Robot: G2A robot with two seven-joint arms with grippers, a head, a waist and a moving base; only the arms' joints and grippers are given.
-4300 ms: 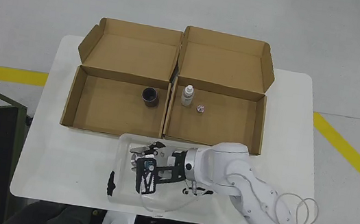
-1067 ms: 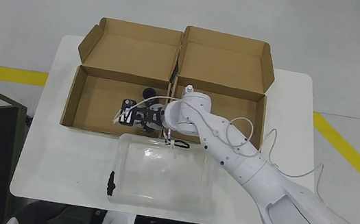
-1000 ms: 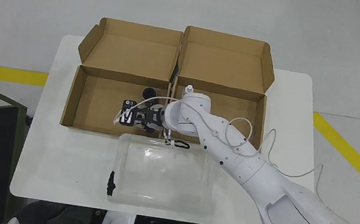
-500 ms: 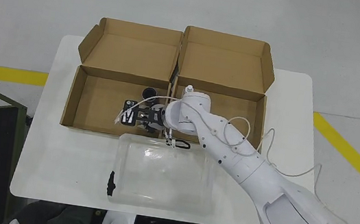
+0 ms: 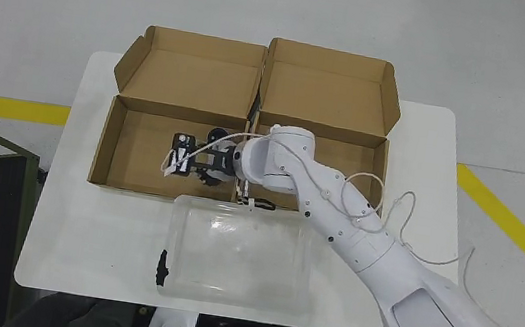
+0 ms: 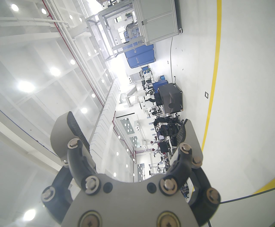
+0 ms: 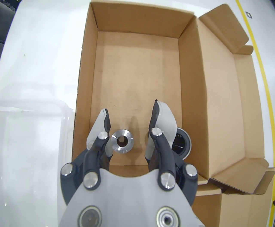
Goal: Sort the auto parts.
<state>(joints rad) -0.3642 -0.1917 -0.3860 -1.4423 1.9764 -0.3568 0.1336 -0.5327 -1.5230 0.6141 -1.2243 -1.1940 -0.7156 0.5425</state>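
Note:
My right gripper [image 7: 131, 110] hangs part open, well above the floor of the left cardboard box [image 7: 137, 64]. A silver metal bushing [image 7: 122, 141] with a centre hole lies on the box floor below the fingers, free of both. A black ring-shaped part [image 7: 183, 144] sits nearby, against the box wall. In the top view the same gripper [image 5: 181, 152] is over the left box [image 5: 132, 160], with the black part [image 5: 217, 139] next to it. My left gripper [image 6: 127, 120] points about level into the room, open and with nothing in it.
A second cardboard box [image 5: 341, 180] stands to the right of the first, both with flaps raised at the far side. A clear plastic bin [image 5: 239, 256] sits at the table's near edge, a small black piece [image 5: 162, 271] on its left rim. The white table [image 5: 63, 216] is bare to the left.
The right arm came from the clear bin to the left box. Over the last half second the gripper shifted slightly left and farther in, and the silver bushing now lies free.

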